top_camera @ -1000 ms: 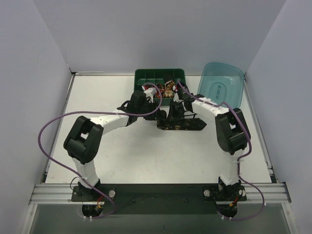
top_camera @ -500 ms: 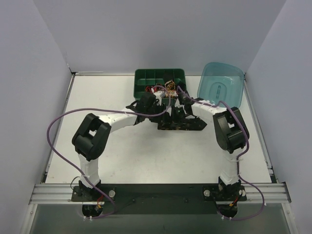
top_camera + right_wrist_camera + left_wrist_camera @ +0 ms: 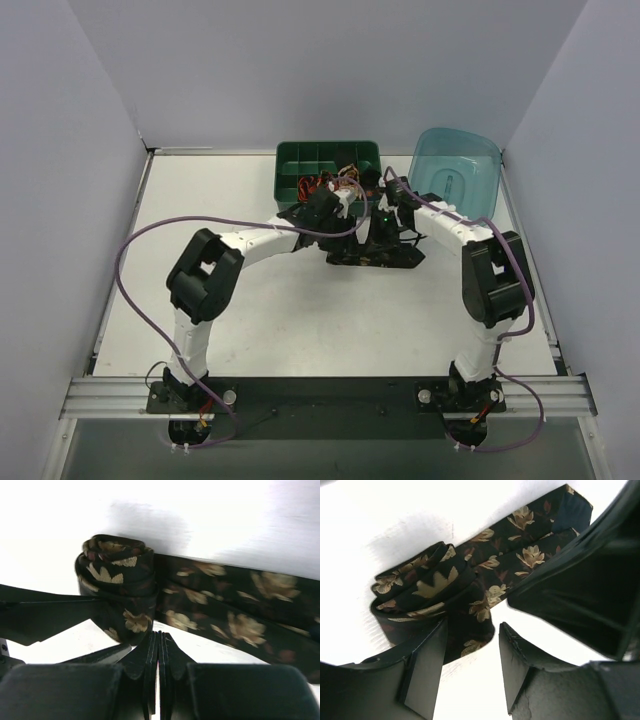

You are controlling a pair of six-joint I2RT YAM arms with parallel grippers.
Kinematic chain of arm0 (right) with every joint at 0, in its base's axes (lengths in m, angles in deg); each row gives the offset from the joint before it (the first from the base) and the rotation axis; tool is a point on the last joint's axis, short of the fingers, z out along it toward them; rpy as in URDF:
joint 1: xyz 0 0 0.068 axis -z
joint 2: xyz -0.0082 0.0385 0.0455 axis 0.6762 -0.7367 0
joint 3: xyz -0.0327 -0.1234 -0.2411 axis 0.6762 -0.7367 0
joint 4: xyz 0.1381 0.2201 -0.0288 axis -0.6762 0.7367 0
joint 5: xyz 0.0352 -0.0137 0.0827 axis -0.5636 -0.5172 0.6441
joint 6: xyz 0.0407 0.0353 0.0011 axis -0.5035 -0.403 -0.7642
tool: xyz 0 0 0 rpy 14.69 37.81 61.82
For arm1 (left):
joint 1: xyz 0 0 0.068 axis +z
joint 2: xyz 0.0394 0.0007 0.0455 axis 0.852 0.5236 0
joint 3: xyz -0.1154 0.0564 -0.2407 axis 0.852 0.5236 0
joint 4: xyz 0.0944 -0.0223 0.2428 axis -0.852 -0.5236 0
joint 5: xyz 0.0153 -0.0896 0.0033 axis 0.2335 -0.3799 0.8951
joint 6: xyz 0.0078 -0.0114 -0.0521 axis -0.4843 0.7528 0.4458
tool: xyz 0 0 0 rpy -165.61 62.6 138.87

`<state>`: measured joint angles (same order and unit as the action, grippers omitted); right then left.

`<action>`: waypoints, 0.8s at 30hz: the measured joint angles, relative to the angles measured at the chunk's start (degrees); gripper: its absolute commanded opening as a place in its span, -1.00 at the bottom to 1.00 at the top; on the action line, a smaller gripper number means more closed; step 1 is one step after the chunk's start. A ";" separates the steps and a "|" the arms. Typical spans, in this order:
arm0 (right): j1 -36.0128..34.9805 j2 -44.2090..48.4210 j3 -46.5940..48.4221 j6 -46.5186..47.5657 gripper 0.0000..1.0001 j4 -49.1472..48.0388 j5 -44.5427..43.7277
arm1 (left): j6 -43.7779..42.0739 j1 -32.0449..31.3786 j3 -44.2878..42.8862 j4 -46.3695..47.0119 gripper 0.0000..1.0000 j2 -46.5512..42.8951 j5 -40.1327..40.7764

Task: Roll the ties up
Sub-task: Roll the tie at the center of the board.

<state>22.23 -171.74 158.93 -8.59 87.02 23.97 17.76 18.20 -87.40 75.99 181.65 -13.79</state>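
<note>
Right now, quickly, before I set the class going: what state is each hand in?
Left hand: open, at the tie's rolled end.
Right hand: closed, tips against the tie; a pinch cannot be told.

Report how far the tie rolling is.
Done: coiled ties seem to sit in the green tray. In hand: the table tie is coiled at one end, open left end effector astride the coil, shut right end effector beside it. Left: its flat strip.

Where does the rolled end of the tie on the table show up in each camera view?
Top external: rolled end at centre, the tie's left end, hard to make out.
Left wrist: rolled end left of middle.
Right wrist: rolled end upper left.
Shared landmark: the tie's flat strip running off it.
</note>
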 measured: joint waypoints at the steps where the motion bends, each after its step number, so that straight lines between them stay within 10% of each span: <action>1: 0.44 0.28 -0.09 0.00 -1.00 0.24 -0.31 | -0.02 -0.24 -0.44 -0.33 0.15 0.46 0.13; 20: 1.90 0.79 2.71 1.11 -1.00 2.10 -0.79 | -0.61 -0.96 0.52 -0.39 0.51 -3.26 1.66; 24: 1.86 0.66 6.29 1.25 -1.00 2.12 -0.15 | -0.66 -0.13 2.10 1.53 0.22 -8.07 1.62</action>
<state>24.09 -171.09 165.23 -7.35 89.14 23.82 17.11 18.07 -85.30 77.52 173.58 -12.17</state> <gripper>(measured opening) 0.024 0.740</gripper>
